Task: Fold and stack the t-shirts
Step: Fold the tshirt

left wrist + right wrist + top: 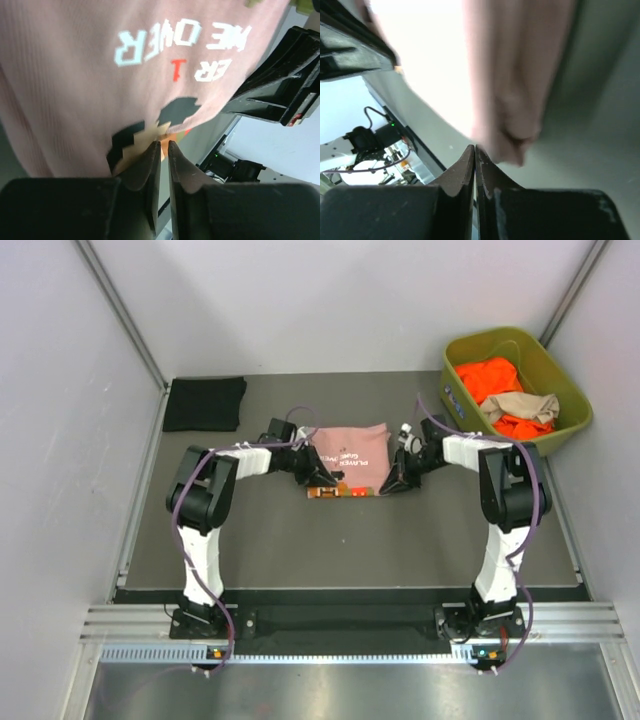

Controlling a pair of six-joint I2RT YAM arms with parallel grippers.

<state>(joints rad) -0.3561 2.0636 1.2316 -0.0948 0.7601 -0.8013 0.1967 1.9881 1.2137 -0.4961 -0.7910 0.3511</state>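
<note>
A dusty pink t-shirt with printed letters lies partly folded at the middle of the table. My left gripper is at its near edge, in from the left corner, and my right gripper at its near right corner. In the left wrist view the left gripper is all but shut, its tips at the edge of the pink t-shirt. The right gripper is shut on nothing, just short of a bunched corner of the pink cloth. A folded black t-shirt lies at the back left.
An olive-green bin at the back right holds a bright orange t-shirt and a tan one. Grey walls close in the table on the left, back and right.
</note>
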